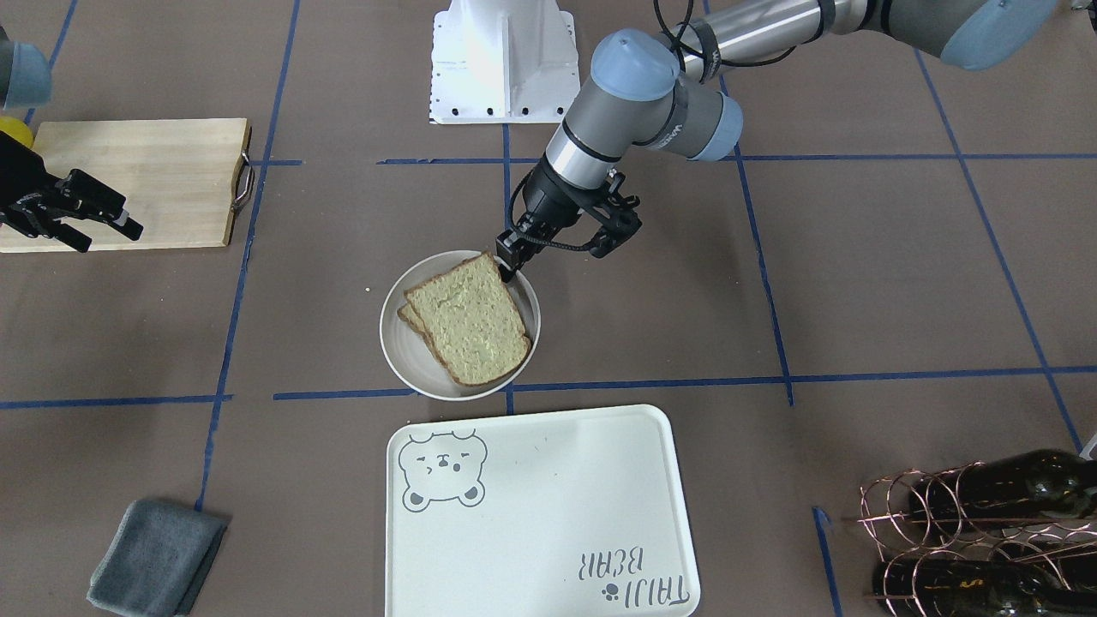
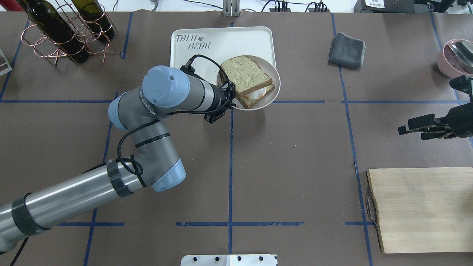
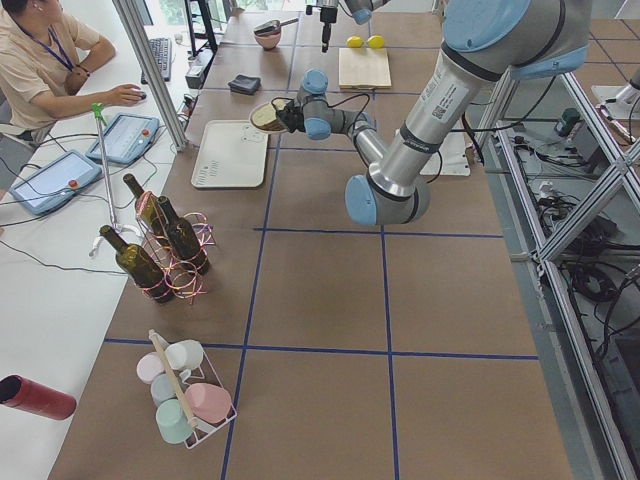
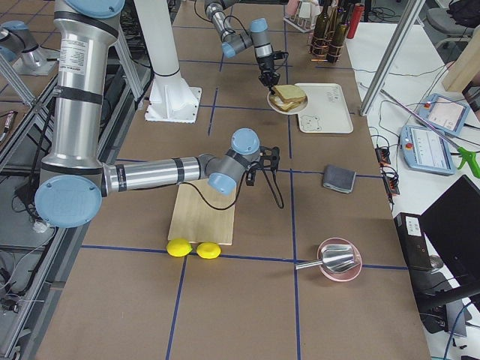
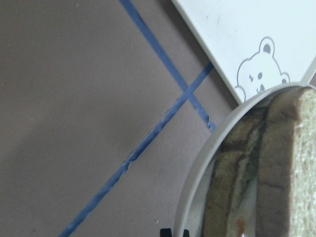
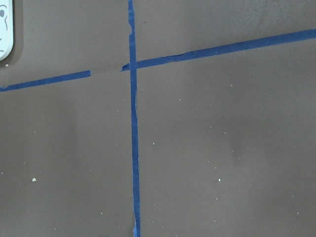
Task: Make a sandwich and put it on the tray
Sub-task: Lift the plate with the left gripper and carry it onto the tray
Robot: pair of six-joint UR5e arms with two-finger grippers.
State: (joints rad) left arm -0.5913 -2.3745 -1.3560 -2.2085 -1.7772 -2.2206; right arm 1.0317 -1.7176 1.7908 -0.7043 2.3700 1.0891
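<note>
The sandwich (image 1: 467,321), two brown-crusted bread slices with white egg showing at the edge (image 2: 258,92), lies on a small round white plate (image 1: 394,343). My left gripper (image 1: 507,267) is shut on the plate's rim on the robot's side and holds the plate above the table, next to the tray's near edge. The cream tray (image 1: 548,497) with the bear face and "TAIJI BEAR" lettering is bare. The left wrist view shows the plate rim (image 5: 197,182), the sandwich (image 5: 276,168) and the tray corner (image 5: 247,29). My right gripper (image 2: 421,127) is open and empty, beside the cutting board.
A pale wooden cutting board (image 1: 128,180) with a metal handle lies on the robot's right. A folded grey cloth (image 1: 158,557) lies beside the tray. A copper rack with wine bottles (image 1: 986,523) stands at the far left corner. A pink bowl (image 2: 456,57) sits far right.
</note>
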